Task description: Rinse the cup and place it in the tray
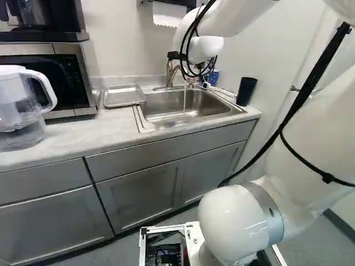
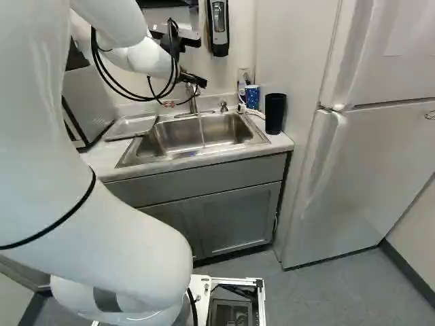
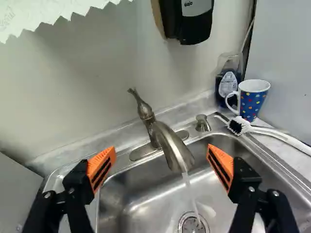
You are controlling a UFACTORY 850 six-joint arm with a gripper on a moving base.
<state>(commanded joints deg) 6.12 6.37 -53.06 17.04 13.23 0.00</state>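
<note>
Bearings are taken from the sink (image 1: 166, 111), twelve o'clock being straight ahead to the wall. A clear water pitcher (image 1: 19, 113) stands on the tabletop (image 1: 83, 133) at about nine. At roughly ten is a microwave (image 1: 75, 77), with a dark appliance (image 1: 44, 25) on top. The metal tray (image 1: 123, 96) lies flat between nine and ten, beside the sink's rim.

At twelve, the faucet (image 3: 167, 145) is running; its stream (image 3: 191, 191) falls into the basin by the drain (image 3: 193, 224). The pincer (image 2: 182, 92) is found wide and holding nothing, its orange pads (image 3: 102, 167) set apart, one to each side of the spout as the wrist view shows it. Up on the wall at twelve hangs a black soap dispenser (image 2: 219, 27).

Towards one o'clock, a metal pump (image 3: 202, 124) is set in the rim. Between one and two, a bottle of dark blue liquid (image 3: 228, 82) stands at the wall, and just beside it the blue spotted mug (image 3: 252, 102) is upright. At two, a white brush (image 3: 272, 133) lies near the mug. A black cup (image 2: 274, 113) stands upright between two and three. Which cup is meant for rinsing cannot be determined. At three stands a white refrigerator (image 2: 360, 163).
</note>
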